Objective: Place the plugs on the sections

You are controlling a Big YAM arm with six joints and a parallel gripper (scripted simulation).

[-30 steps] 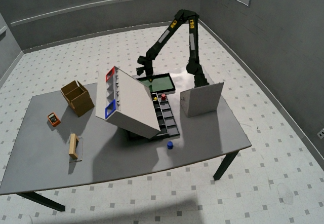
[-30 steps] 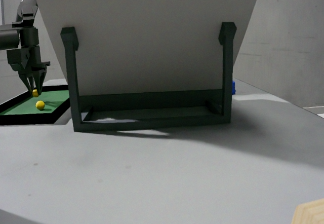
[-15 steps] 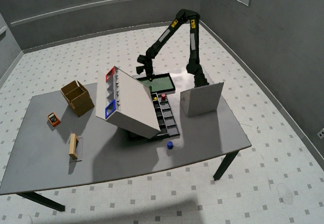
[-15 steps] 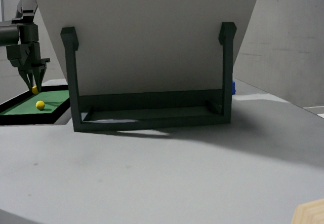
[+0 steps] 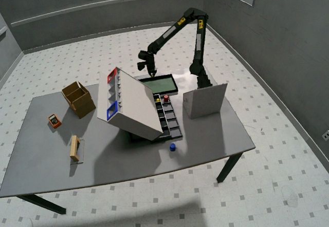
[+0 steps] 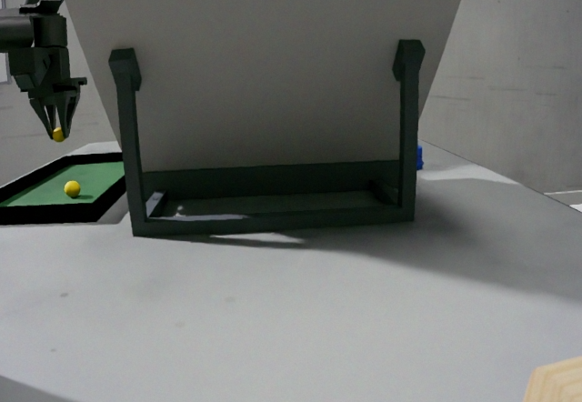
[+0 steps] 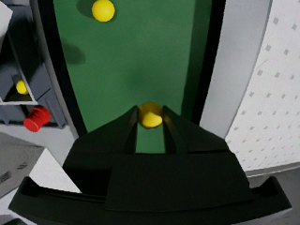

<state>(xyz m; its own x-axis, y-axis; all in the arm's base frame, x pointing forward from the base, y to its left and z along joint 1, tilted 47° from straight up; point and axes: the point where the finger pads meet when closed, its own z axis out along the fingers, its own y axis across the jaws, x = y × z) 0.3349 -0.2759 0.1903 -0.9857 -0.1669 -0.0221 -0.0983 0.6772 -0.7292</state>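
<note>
Yellow in the claw [image 7: 150,119]: pinching a marble [image 7: 150,114] right at the fingertips, jaws pressed onto it and not fully together. Hanging clear above the green tray [image 5: 162,85], around its middle, well apart from the felt. Leaving a second marble [image 7: 103,10] lying loose on the green below.

Moving outward: showing the red plug [image 5: 166,97] standing upright on the flat front part of the section nearest the tray, with another yellow marble [image 5: 158,99] sitting in the pocket just beside it. Showing the blue plug [image 5: 172,146] standing on the tabletop [image 5: 119,161], near the far end of the sectioned rack [image 5: 169,124] and on no section.

Judging from that: probably done with the red half, and now working on the blue half by carrying a test marble. Not possible to be sure from these views that the red plug's section is the right one.

Calling next for lifting high enough to pass over the sloped cover [image 5: 135,105], travelling along the funnel row past the red-banded funnel [image 5: 112,75] to the blue-banded funnel [image 5: 112,110] at the other end, centring close above its mouth, then spreading the jaws. After that, watching which pocket is receiving the marble before fetching the blue plug.
</note>
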